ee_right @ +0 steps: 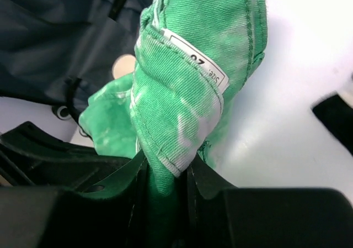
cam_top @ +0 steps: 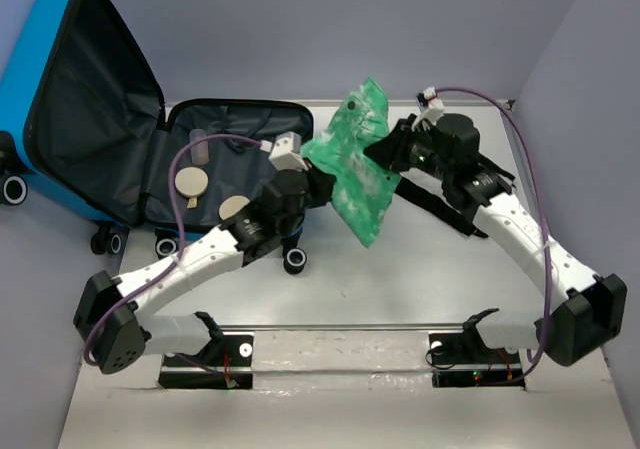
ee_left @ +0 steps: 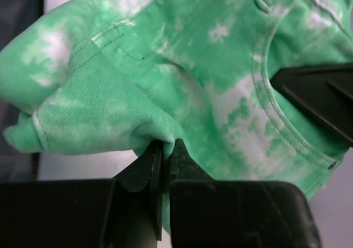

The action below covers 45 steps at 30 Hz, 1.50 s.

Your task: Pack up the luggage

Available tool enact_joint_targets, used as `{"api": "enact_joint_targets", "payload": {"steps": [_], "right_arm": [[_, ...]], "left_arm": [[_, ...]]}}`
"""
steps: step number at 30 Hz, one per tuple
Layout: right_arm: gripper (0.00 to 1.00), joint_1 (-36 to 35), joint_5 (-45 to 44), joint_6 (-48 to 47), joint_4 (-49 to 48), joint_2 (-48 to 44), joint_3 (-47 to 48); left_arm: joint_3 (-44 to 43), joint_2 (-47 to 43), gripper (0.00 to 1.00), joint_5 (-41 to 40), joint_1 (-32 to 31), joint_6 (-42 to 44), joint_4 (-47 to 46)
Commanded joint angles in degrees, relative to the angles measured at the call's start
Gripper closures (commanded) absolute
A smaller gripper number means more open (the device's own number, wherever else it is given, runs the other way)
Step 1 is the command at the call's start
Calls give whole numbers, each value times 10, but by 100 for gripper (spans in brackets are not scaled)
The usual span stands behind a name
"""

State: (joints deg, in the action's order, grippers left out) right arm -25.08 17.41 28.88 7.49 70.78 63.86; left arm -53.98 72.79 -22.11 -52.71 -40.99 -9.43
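Evidently mid-carry: the left gripper (ee_left: 170,147) and right gripper (ee_right: 165,165) were each clamped on the green tie-dye denim garment (cam_top: 360,164), held above the table (cam_top: 400,289) just right of the open luggage (cam_top: 35,79); next it needed swinging left over the black lining, then lowering and releasing

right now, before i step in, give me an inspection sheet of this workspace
surface: pale table, smooth
job's things: luggage open at far left, lid up; green garment held just right of it
clutter: two round discs inside the luggage; black strap on the table
grippers: left gripper and right gripper both shut on the garment
cables: purple cables loop over both arms
surroundings: plain grey walls
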Motion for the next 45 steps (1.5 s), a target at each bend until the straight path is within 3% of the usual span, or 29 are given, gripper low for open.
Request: {"api": "enact_joint_targets", "payload": {"steps": [1, 3, 6, 11, 12, 13, 14, 15, 16, 18, 29, 31, 32, 34, 35, 36, 38, 40, 41, 42, 45], "right_arm": [[93, -56, 68, 12, 6, 126, 142], [93, -66, 82, 23, -4, 185, 207], [93, -85, 121, 52, -32, 317, 378], [93, -126, 139, 95, -16, 517, 581], [92, -126, 134, 100, -8, 549, 612], [83, -134, 122, 101, 10, 609, 641], [40, -134, 109, 100, 30, 640, 670], [22, -134, 87, 80, 65, 671, 748], [10, -134, 81, 67, 132, 719, 783], [0, -134, 61, 37, 155, 726, 805], [4, -134, 7, -55, 152, 529, 675], [13, -134, -42, -78, 151, 452, 604], [24, -124, -62, -83, 152, 424, 535], [34, -88, -119, -95, 152, 338, 447], [51, -51, -160, -84, 154, 312, 348], [57, -51, -160, -84, 155, 285, 295], [61, 17, -192, -60, 157, 215, 194], [60, 71, -239, -39, 154, 179, 70], [54, 85, -251, -37, 149, 158, 39], [37, 96, -273, -38, 148, 154, 16], [26, 129, -286, -47, 146, 181, -12]], "left_arm": [[-39, -101, 94, -16, 118, 4, -45], [-46, -123, 94, -14, 171, -1, -11], [-59, -164, 94, -3, 307, -6, 38], [-21, -184, 94, -7, 445, -32, 90], [-10, -181, 86, 1, 464, -37, 93], [8, -175, 42, 22, 483, -46, 103], [11, -173, 19, 35, 520, -53, 122], [15, -172, 1, 53, 530, -51, 135], [20, -174, 1, 78, 545, -32, 135], [19, -183, 1, 87, 555, -15, 138], [49, -266, 1, 239, 538, -7, 102], [57, -271, 1, 247, 498, -8, 80], [59, -267, 1, 237, 446, -9, 79], [59, -251, 1, 188, 375, -8, 65], [57, -243, 2, 170, 301, -8, 56], [56, -231, 2, 151, 265, -8, 50], [55, -192, 3, 111, 203, -9, 30], [44, -137, 4, 84, 134, -5, 5], [38, -117, 4, 78, 118, -2, -1], [29, -96, 5, 73, 92, 0, -8], [-2, -31, 5, 70, 60, 13, -12]]}}
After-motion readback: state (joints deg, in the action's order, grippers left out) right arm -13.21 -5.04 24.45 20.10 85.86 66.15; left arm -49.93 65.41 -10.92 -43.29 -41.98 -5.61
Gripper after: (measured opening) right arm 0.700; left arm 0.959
